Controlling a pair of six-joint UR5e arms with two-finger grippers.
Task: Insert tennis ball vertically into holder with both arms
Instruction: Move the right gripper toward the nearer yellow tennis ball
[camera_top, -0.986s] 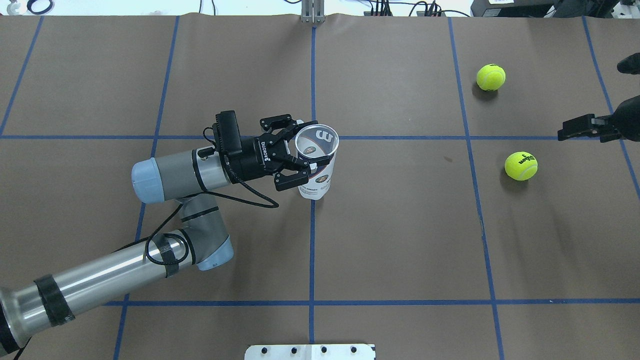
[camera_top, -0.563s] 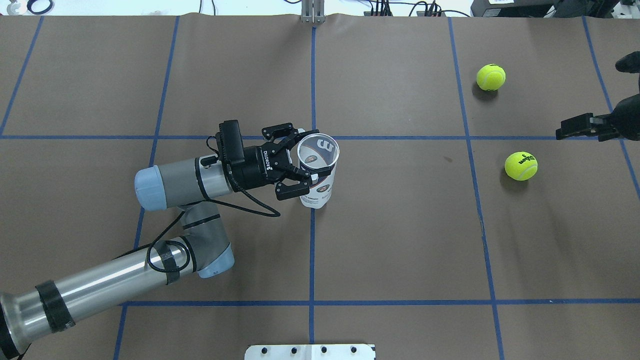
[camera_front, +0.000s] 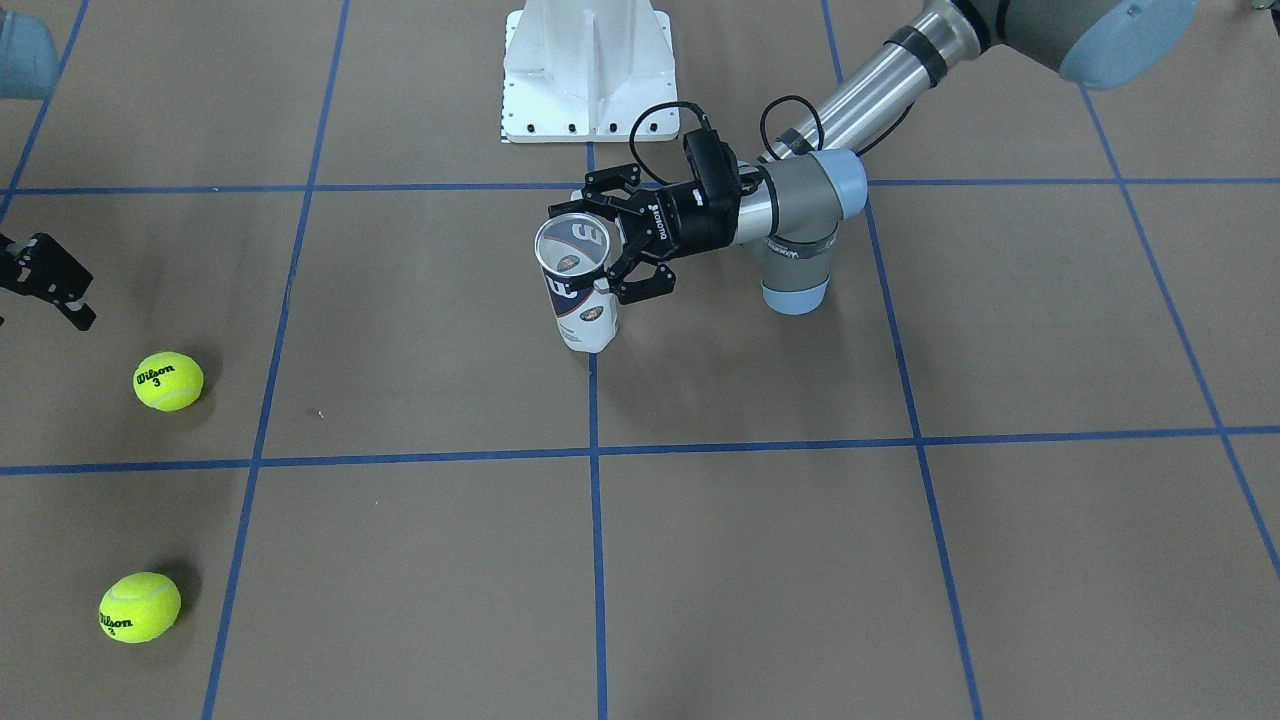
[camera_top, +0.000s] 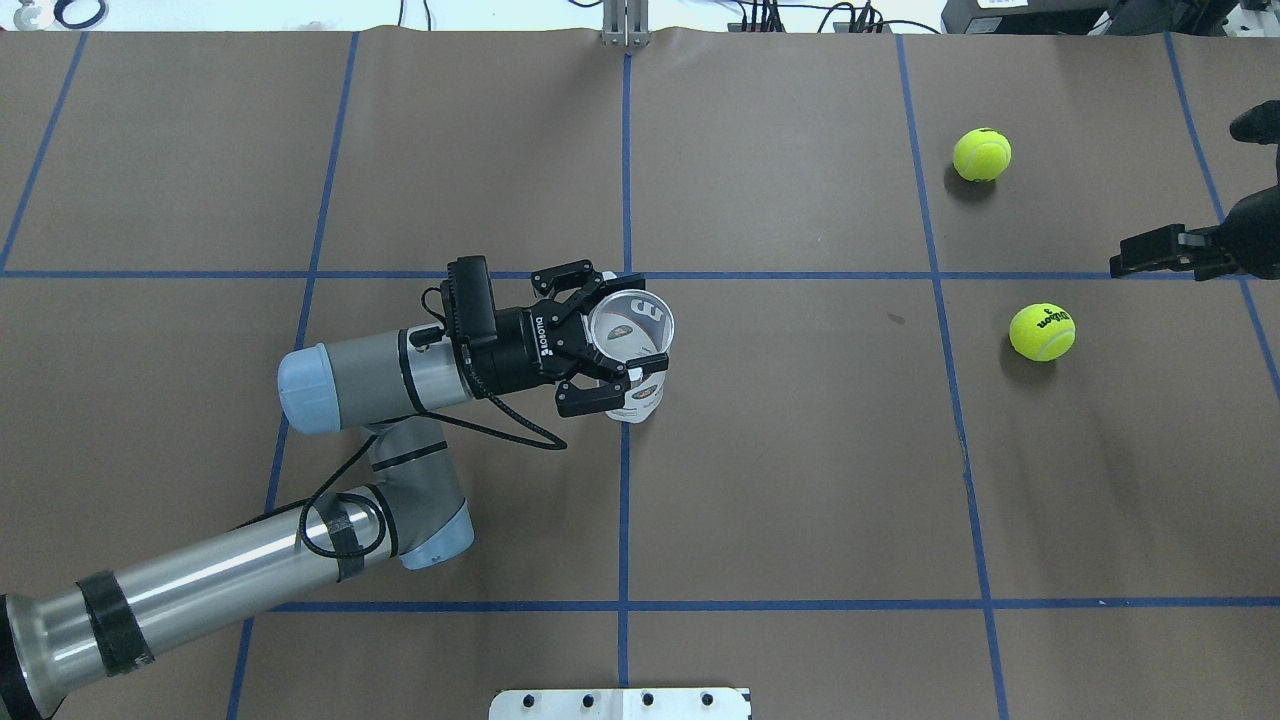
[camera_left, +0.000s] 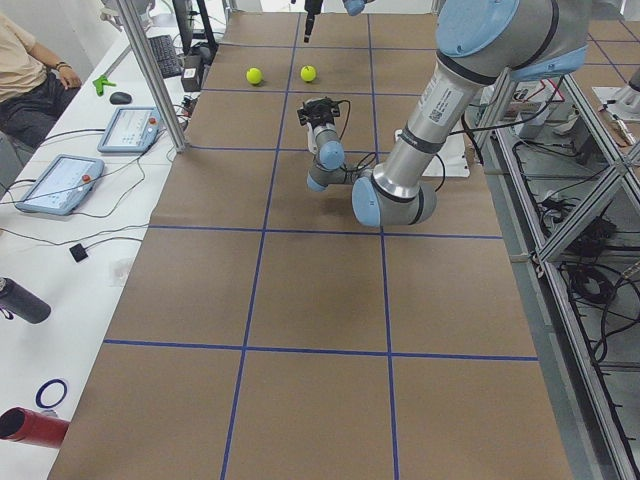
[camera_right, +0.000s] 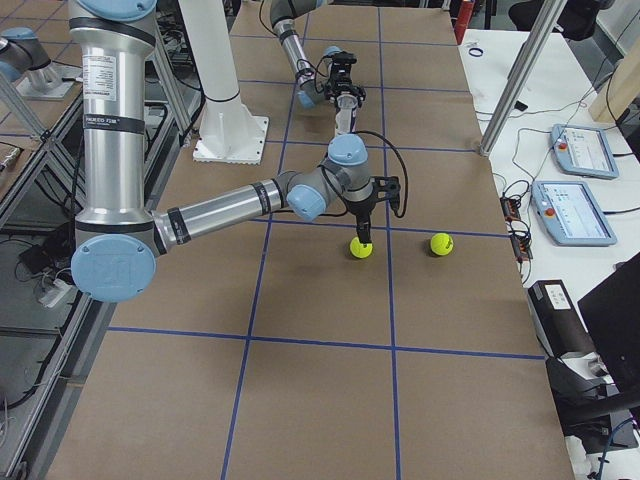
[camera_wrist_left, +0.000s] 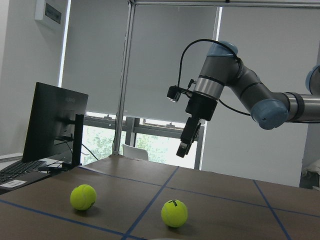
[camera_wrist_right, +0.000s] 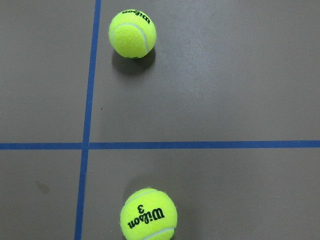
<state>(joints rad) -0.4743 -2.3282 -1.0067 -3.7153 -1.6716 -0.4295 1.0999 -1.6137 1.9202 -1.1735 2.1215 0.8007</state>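
Note:
The holder (camera_top: 640, 392) is a clear can with a white and navy label. It stands about upright with its open mouth up, near the table's middle (camera_front: 585, 318). My left gripper (camera_top: 607, 345) is open around its upper part from the left (camera_front: 622, 255). Two yellow tennis balls lie on the right: a far one (camera_top: 982, 154) and a near one (camera_top: 1042, 331). My right gripper (camera_top: 1135, 262) hangs open and empty above the table between them (camera_front: 45, 285). The right wrist view shows both balls below, the far ball (camera_wrist_right: 132, 34) and the near ball (camera_wrist_right: 148, 214).
The white pedestal base (camera_front: 590, 70) stands at the robot's side of the table. Blue tape lines (camera_top: 624, 500) cross the brown table cover. A side table with tablets (camera_left: 55, 180) and a seated person (camera_left: 20, 70) lie beyond the far edge.
My left arm has drawn the holder a little toward the robot's side and set it more upright. The right gripper has drifted slightly left. The balls have not moved.

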